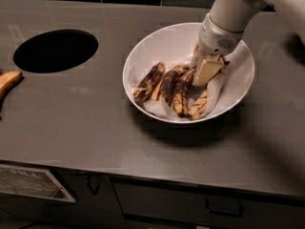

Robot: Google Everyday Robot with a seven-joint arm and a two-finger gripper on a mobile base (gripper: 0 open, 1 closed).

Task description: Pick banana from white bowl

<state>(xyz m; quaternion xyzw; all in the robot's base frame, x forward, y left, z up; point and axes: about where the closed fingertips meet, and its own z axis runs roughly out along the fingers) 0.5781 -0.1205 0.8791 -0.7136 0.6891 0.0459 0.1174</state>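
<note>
My pincer (206, 73) is down inside the white bowl (164, 44), on its right-hand side, with my arm slanting in from the upper right over the far rim. I come in steeply, I judge, because the sloping wall leaves little room for a flat approach.

The banana (174, 87) lies in the bottom of that bowl. It is a brown-blotched bunch fanned out, with the fruit tips spread toward the lower left and the ends drawing together up near my pincer. That gathered end is where I am aiming, since one hold there should bring the whole bunch up rather than a single fruit. My pincer's tip is touching or just above that end. I cannot tell whether the pincer is clenched or released, because my wrist housing covers the view.

A thin white wrapper sheet (217, 87) lies under and beside the bunch, creeping up the right wall. It sits right beside my tip, so I risk catching it along with the fruit.

The bowl stands on the grey counter (95, 123), well apart from the round hole (55, 50) at the left. A clean orange-yellow banana (8, 80) pokes in at the left edge. It is outside the bowl, so it is not mine to take.
</note>
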